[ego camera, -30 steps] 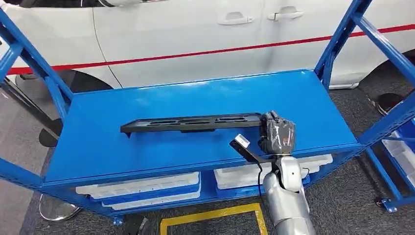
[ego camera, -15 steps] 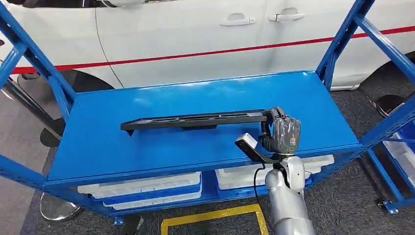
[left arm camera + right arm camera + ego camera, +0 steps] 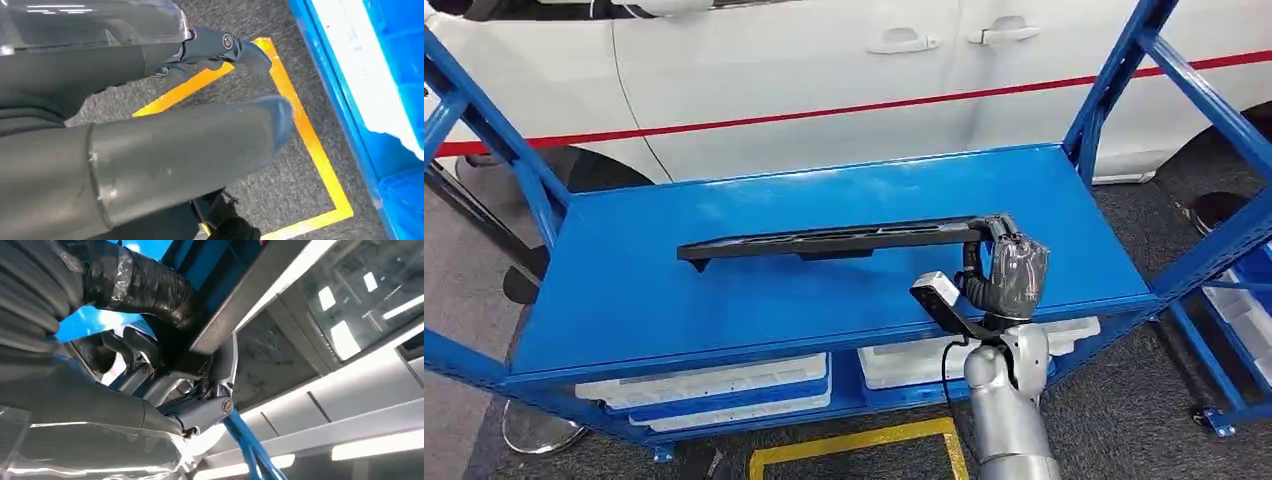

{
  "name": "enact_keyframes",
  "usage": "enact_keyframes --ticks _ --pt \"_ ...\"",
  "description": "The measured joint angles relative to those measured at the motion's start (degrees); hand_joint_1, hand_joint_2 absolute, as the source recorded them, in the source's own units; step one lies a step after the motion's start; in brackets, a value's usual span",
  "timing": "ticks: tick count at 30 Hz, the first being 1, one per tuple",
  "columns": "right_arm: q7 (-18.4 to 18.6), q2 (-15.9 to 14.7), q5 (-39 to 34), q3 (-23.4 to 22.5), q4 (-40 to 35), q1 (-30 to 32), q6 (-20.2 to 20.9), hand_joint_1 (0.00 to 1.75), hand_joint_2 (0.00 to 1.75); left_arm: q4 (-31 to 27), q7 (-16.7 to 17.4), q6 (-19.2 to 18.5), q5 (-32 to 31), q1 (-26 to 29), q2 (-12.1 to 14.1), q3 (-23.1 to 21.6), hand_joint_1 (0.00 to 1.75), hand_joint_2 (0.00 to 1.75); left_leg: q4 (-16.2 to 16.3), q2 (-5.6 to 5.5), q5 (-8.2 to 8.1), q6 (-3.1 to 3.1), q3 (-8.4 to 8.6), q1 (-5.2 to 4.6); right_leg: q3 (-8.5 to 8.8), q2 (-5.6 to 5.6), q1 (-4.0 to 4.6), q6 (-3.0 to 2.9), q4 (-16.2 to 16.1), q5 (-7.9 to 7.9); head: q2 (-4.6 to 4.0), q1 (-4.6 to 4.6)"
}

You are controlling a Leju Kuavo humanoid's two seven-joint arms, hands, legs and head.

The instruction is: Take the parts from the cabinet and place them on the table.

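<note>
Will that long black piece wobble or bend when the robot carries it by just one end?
The long black part probably stays stiff: held at one end by the right hand, it sticks out straight over the blue shelf without sagging. It may be fairly light, since it has cut-out slots. Being long, it could swing or twist in the grip.

The long black plastic trim part [image 3: 824,240] has its right end hidden inside the right hand [image 3: 1014,275].
</note>
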Motion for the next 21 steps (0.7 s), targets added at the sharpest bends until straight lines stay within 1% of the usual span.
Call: enact_keyframes --ticks 1,2,3,4,5,6,7,8,9,10,11,12,13,14,15,16,17,18,19,20,21 --pt "0.0 0.0 0.0 0.0 0.0 0.3 0.0 1.75 1.75 0.0 0.0 0.0 0.0 0.1 0.0 0.0 0.0 0.0 0.0 -0.02 0.02 0.09 -0.04 -0.07 0.07 -0.03 -0.09 0.3 -0.2 0.09 0.0 0.0" --pt "-0.1 0.1 0.0 0.0 -0.1 0.4 0.0 1.75 1.75 0.0 -0.1 0.0 0.0 0.2 0.0 0.0 0.0 0.0 -0.3 -0.03 0.21 0.37 0.03 -0.09 0.21 -0.05 -0.07 0.63 -0.4 0.23 0.0 0.0" --pt "-0.2 0.1 0.0 0.0 -0.3 0.4 0.0 1.75 1.75 0.0 -0.1 0.0 0.0 0.2 0.0 0.0 0.0 0.0 -1.5 0.03 0.85 0.85 0.56 0.72 0.1 -0.13 0.22 1.0 -0.2 -0.11 0.0 0.0" --pt "-0.2 0.1 -0.1 0.0 -0.5 0.4 0.0 1.75 1.75 0.0 -0.1 0.1 0.0 0.1 0.0 0.0 0.0 0.0 -1.8 0.12 1.04 1.01 0.73 0.54 -0.19 -0.1 0.11 1.21 1.0 -1.09 0.0 0.07" --pt "-0.3 0.1 -0.1 0.0 -0.6 0.3 0.0 1.75 1.75 0.0 -0.1 0.1 0.0 0.0 0.0 0.0 0.0 0.0 -1.8 0.18 1.14 1.31 0.68 0.56 -1.64 -0.08 0.08 1.3 4.1 -3.3 0.0 0.02" --pt "-0.3 0.1 -0.2 0.0 -0.6 0.5 0.0 1.75 1.75 0.0 -0.1 0.1 0.0 0.0 0.0 0.0 0.0 0.0 -1.7 0.2 1.11 1.37 0.63 0.52 -3.59 -0.09 0.03 1.44 8.5 -5.54 0.0 0.07" --pt "-0.3 0.1 -0.4 0.0 -0.6 0.8 0.0 1.75 1.75 0.0 -0.1 0.1 0.0 0.0 0.0 0.0 0.0 0.0 -1.7 0.2 1.1 1.38 0.59 0.47 -5.51 -0.1 -0.05 1.54 12.6 -7.26 0.0 0.02" --pt "-0.3 0.1 -0.9 0.0 -0.6 1.1 0.0 1.75 1.75 0.0 -0.1 0.1 0.0 0.1 0.0 0.0 0.0 0.0 -1.5 0.2 1.09 1.38 0.49 0.45 -7.18 -0.11 -0.14 1.62 15.9 -8.12 0.0 0.04" --pt "-0.3 0.1 -1.5 0.0 -0.6 1.3 0.0 1.75 1.75 0.0 -0.1 0.1 0.0 0.1 0.0 0.0 0.0 0.0 -1.4 0.18 1.02 1.35 0.42 0.45 -7.56 -0.12 -0.24 1.68 16.4 -7.49 0.0 0.02" --pt "-0.3 0.1 -2.8 0.0 -0.5 1.3 0.0 1.75 1.75 0.0 -0.1 0.1 -0.1 0.1 0.0 0.0 0.0 0.0 -1.2 0.14 0.93 1.3 0.39 0.46 -6.62 -0.14 -0.31 1.7 14.4 -5.68 0.0 0.04" --pt "0.4 0.1 -5.2 0.2 -0.4 1.3 0.0 1.75 1.75 0.0 -0.1 0.1 -0.2 0.1 0.0 0.0 0.0 0.0 -0.9 0.07 0.74 1.22 0.4 0.48 -4.47 -0.14 -0.39 1.69 10.1 -3.1 0.0 0.04" --pt "1.2 -0.1 -8.1 0.8 -0.2 1.3 0.0 1.75 1.75 0.0 -0.1 0.1 -0.2 0.1 -0.1 0.0 0.0 0.0 -0.6 0.02 0.48 1.01 0.41 0.52 -1.74 -0.16 -0.42 1.62 4.8 -0.49 0.0 0.04" --pt "2.2 -0.5 -11.0 1.6 0.1 1.3 0.0 1.75 1.75 0.0 -0.2 0.1 -0.2 0.1 -0.1 0.0 0.0 0.0 -0.2 -0.01 0.2 0.73 0.3 0.52 -0.09 -0.15 -0.41 1.42 0.8 -0.14 0.0 0.04" --pt "3.3 -1.0 -14.6 2.8 0.5 1.3 0.1 1.75 1.75 0.0 -0.2 0.1 -0.2 0.0 -0.1 0.0 0.0 0.0 0.2 -0.09 0.03 0.4 -0.05 0.12 0.17 -0.11 0.03 1.24 0.4 -0.53 0.0 0.04" --pt "4.5 -1.6 -18.1 4.0 0.8 1.3 0.4 1.75 1.75 0.0 -0.2 0.1 -0.2 0.1 -0.1 0.0 0.0 0.0 0.1 -0.07 0.1 0.19 -0.14 0.15 0.0 0.0 -0.25 0.92 0.4 -0.34 0.0 -0.02" --pt "5.4 -2.3 -21.6 5.1 1.3 1.4 1.1 1.75 1.75 0.0 -0.2 0.1 -0.2 0.2 -0.1 0.0 0.0 0.0 0.0 -0.07 0.19 0.02 -0.13 0.16 -0.1 0.11 -0.09 0.75 0.4 -0.27 0.0 0.02" --pt "6.2 -3.1 -25.3 6.3 1.7 1.4 2.5 1.75 1.75 0.0 -0.2 0.1 -0.2 0.2 -0.1 0.0 0.0 0.0 -0.2 -0.03 0.3 -0.34 -0.08 0.26 -0.16 0.19 0.06 0.37 0.4 -0.2 0.0 0.02" --pt "6.5 -3.5 -28.4 7.1 2.1 1.4 4.0 1.75 1.75 0.0 -0.2 0.1 -0.2 0.1 -0.1 0.0 0.0 0.0 0.0 -0.05 0.02 -0.63 -0.12 0.25 0.0 0.12 -0.27 -0.08 -0.1 0.07 0.0 0.02" --pt "6.7 -3.9 -31.4 7.7 2.5 1.3 5.8 1.75 1.75 0.0 -0.3 0.1 -0.2 0.1 -0.1 0.0 0.0 0.0 0.9 0.05 -0.83 -1.01 -0.39 0.44 0.16 0.05 -0.34 -0.33 -0.3 0.17 0.0 0.02" --pt "6.8 -4.1 -34.1 8.3 2.9 1.3 7.5 1.75 1.75 0.0 -0.3 0.0 -0.2 0.1 -0.1 0.0 0.0 0.0 3.4 0.07 -2.62 -1.26 -1.5 0.45 0.13 -0.02 -0.37 -0.68 -0.3 0.17 0.0 0.0" --pt "6.8 -4.4 -36.4 8.8 3.3 1.2 8.9 1.75 1.75 0.0 -0.3 0.0 -0.2 0.1 -0.1 0.0 0.0 0.0 7.7 0.07 -4.95 -1.49 -3.4 0.54 0.09 -0.05 -0.34 -0.72 -0.3 0.16 0.0 0.0"
